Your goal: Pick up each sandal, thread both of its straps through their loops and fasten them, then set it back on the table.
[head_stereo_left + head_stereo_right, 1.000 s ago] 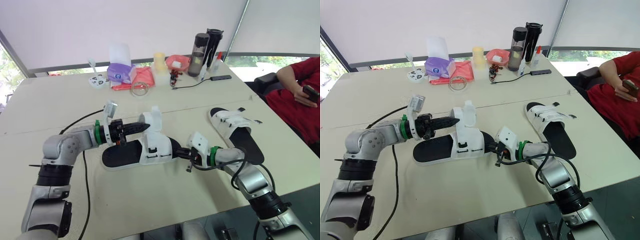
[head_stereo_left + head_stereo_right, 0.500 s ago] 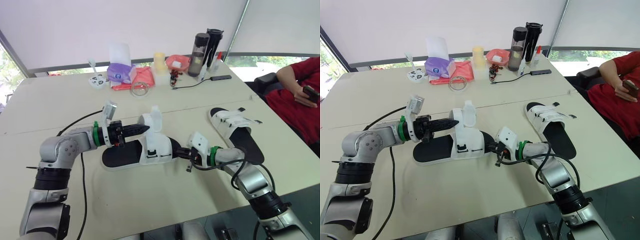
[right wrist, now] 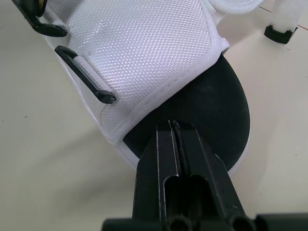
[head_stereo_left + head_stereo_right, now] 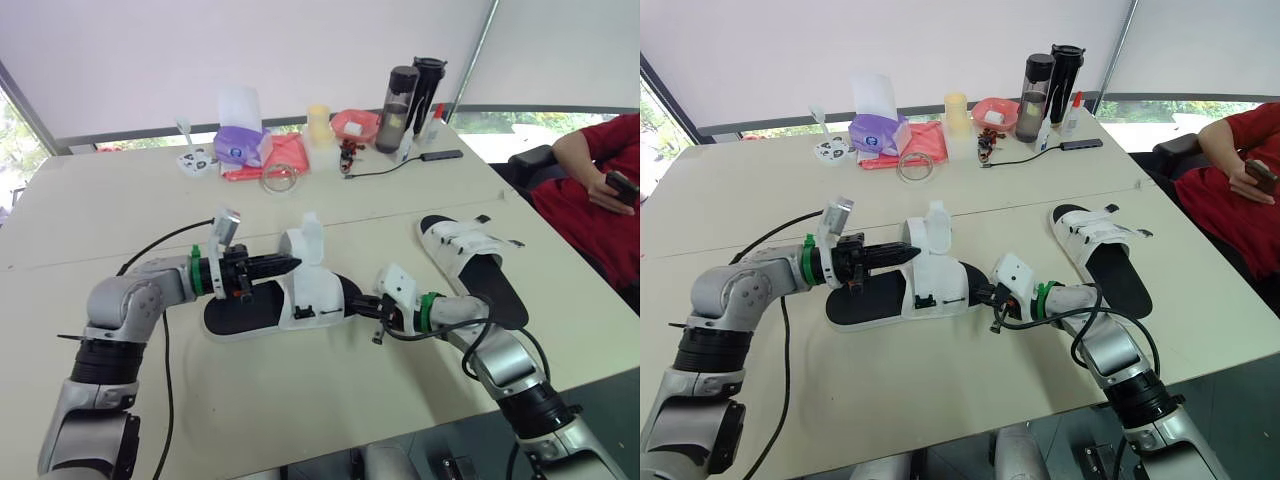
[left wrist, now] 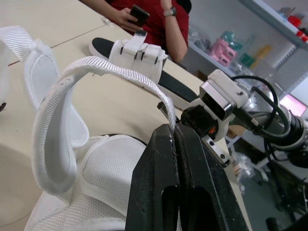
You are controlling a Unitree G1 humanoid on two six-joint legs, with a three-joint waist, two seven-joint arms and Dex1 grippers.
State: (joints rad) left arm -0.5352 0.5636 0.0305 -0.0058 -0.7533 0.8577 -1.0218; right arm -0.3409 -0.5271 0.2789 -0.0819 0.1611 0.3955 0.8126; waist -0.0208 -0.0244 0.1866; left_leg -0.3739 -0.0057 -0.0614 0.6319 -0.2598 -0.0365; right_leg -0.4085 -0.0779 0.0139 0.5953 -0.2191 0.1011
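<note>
Step in hand: threading a strap of the sandal (image 4: 245, 310) lying between my grippers.
Left gripper (image 4: 290, 265): clamped on the strap (image 5: 106, 67) end, which arches over the upper.
Right gripper (image 3: 174, 125): fingers together, tips at the toe.
Next: steer the strap end into its loop (image 3: 84, 79).

Beige table (image 4: 120, 200) holds a near sandal (image 4: 240, 308), a far sandal (image 4: 482, 272) and bottles (image 4: 400, 95)
</note>
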